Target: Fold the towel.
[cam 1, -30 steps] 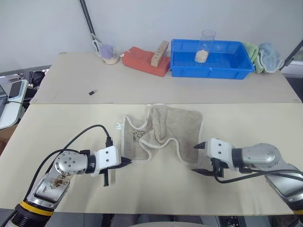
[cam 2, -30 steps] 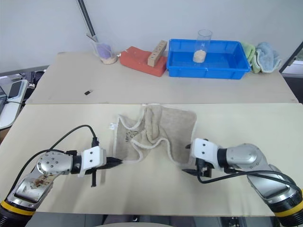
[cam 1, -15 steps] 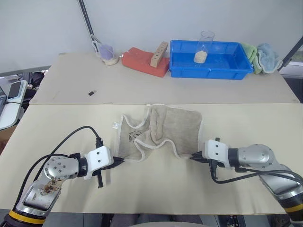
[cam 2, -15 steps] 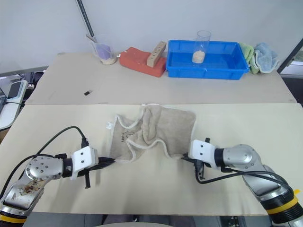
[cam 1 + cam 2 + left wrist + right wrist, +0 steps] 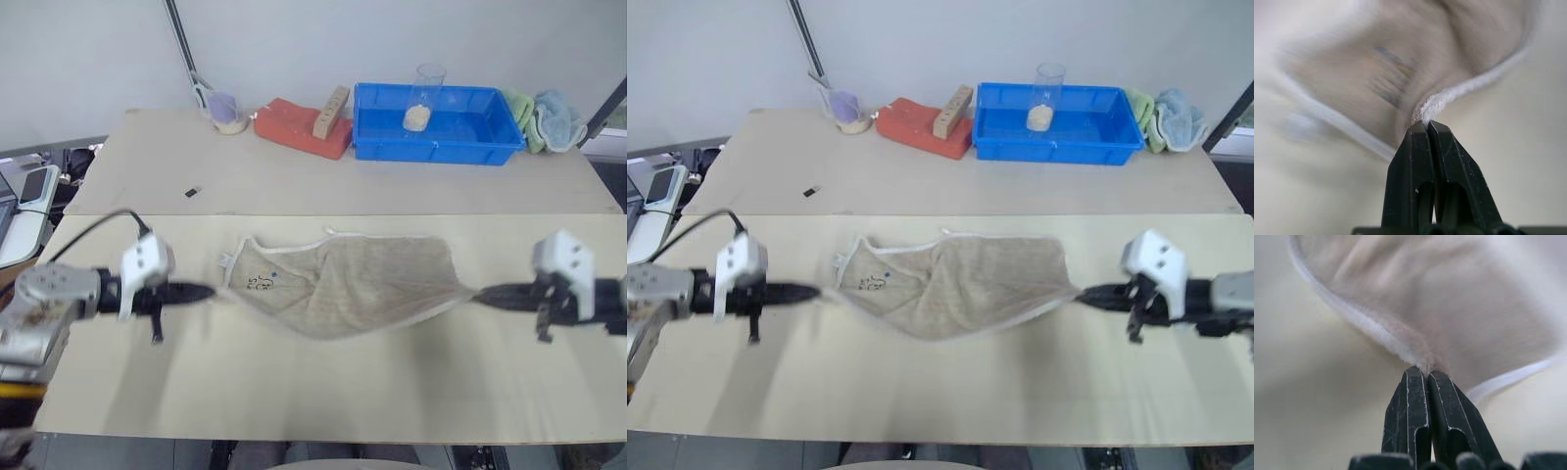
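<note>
Both hands, left hand (image 5: 204, 291) and right hand (image 5: 480, 293), pinching opposite towel (image 5: 343, 284) edges above table (image 5: 313, 392).

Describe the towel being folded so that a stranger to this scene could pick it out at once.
On the near table, in front of the blue bin on the far table, the towel hangs stretched between the left gripper and the right gripper, each shut on one corner. Unlike the green cloth and light blue cloth bunched beside the bin, it is beige-grey terry with whitish edging and a small dark printed mark.
</note>
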